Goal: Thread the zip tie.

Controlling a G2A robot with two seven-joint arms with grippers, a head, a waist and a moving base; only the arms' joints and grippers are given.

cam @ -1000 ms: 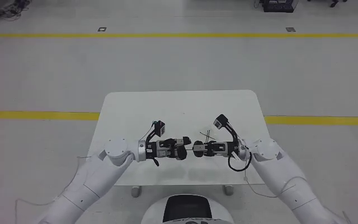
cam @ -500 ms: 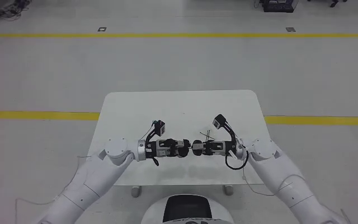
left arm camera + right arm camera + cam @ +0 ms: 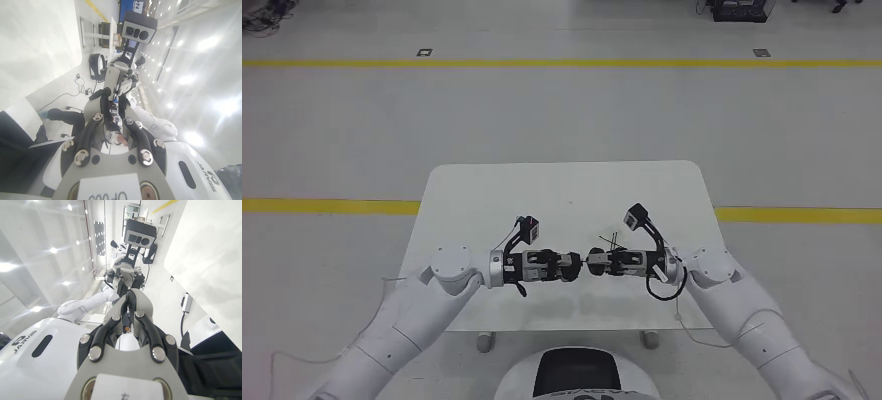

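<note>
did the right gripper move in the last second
Yes, slightly: the right gripper edged away from the table's near edge, toward the loose zip ties lying on it.

floor [image 3: 562, 120]: pale grey, glossy | yellow lines [image 3: 562, 63]: two across it — the nearer passes behind the table [image 3: 492, 190] | table: white, rounded corners | floor plates [image 3: 424, 52]: two, small, dark | ceiling lights [image 3: 206, 42]: bright, in rows

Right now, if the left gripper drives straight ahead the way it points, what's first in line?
The right gripper, facing the left gripper almost tip to tip above the table. Only a small gap shows between them; depth unclear.
</note>
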